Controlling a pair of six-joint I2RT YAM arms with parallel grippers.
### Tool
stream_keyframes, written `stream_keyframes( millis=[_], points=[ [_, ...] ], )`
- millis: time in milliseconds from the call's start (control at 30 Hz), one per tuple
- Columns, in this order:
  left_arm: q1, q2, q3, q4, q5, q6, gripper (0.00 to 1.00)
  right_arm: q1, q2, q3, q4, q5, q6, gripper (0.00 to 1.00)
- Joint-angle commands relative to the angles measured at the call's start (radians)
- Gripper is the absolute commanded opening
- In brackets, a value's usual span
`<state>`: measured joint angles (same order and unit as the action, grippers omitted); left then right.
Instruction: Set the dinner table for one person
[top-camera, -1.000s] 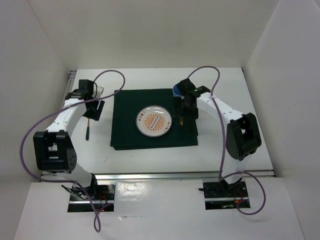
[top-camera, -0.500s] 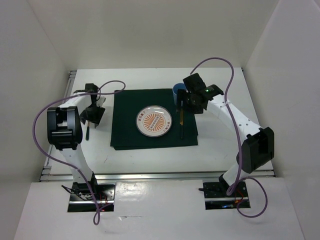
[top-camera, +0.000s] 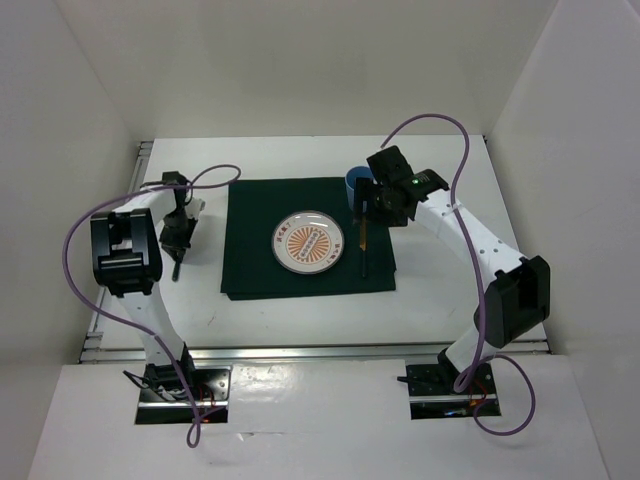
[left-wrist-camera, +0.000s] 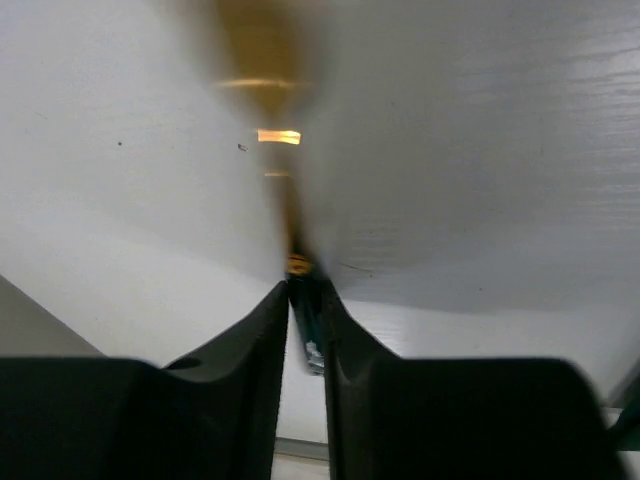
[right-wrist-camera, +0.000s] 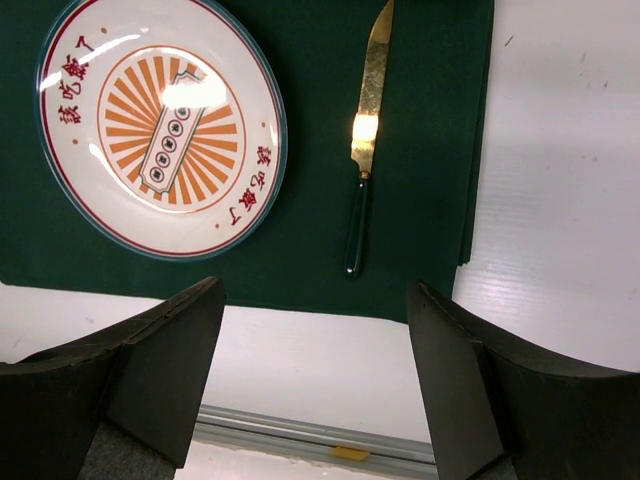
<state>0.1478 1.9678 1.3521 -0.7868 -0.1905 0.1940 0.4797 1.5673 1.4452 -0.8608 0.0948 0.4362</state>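
On the white dinner table (top-camera: 440, 290) lies a dark green placemat (top-camera: 250, 270) with a patterned plate (top-camera: 309, 242) at its centre. A gold knife (top-camera: 362, 245) with a dark handle lies on the mat to the plate's right. Left of the mat, my left gripper (top-camera: 178, 238) is down at the tabletop, shut on the dark green handle of a gold utensil (left-wrist-camera: 306, 325); its gold end is blurred, so I cannot tell fork from spoon. My right gripper (top-camera: 380, 205) hangs open above the mat's far right part, holding nothing; its wrist view shows the plate (right-wrist-camera: 160, 130) and knife (right-wrist-camera: 362, 150) below.
A blue cup (top-camera: 354, 181) stands at the mat's far right corner, just beside the right gripper. Silver rails (top-camera: 330, 350) edge the table at the near and left sides. White walls enclose the back and both sides.
The left gripper's fingers have closed on the utensil's handle, and the left arm has lowered to the tabletop. The right gripper rose away from the knife, then held still.
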Motion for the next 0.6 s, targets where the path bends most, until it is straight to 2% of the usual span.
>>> stream_keyframes(
  millis=[0,67,100,233,333,433,533,567],
  points=[
    [0.016,0.051,0.018,-0.041,0.074,-0.011,0.23,0.007,-0.041,0.013,0.023,0.020,-0.011,0.81],
    [0.027,0.060,0.027,-0.061,0.129,-0.011,0.04,0.007,-0.041,0.023,0.014,0.020,-0.011,0.81],
    [0.027,0.060,0.027,-0.061,0.138,-0.011,0.00,0.007,-0.050,0.023,0.014,0.029,-0.011,0.81],
    [0.038,0.023,0.057,-0.087,0.189,-0.031,0.00,0.007,-0.062,0.012,0.014,0.029,-0.011,0.81],
    [0.049,-0.021,0.111,-0.143,0.272,-0.088,0.00,0.007,-0.062,0.003,0.014,0.029,-0.011,0.81],
    [0.059,-0.078,0.228,-0.221,0.403,-0.169,0.00,0.007,-0.062,0.003,0.005,0.020,-0.002,0.81],
    [-0.011,-0.136,0.337,-0.235,0.384,-0.267,0.00,0.007,-0.062,0.003,0.005,0.020,-0.002,0.81],
    [-0.078,-0.153,0.346,-0.235,0.352,-0.310,0.00,0.007,-0.062,0.003,0.005,0.020,-0.002,0.81]
  ],
)
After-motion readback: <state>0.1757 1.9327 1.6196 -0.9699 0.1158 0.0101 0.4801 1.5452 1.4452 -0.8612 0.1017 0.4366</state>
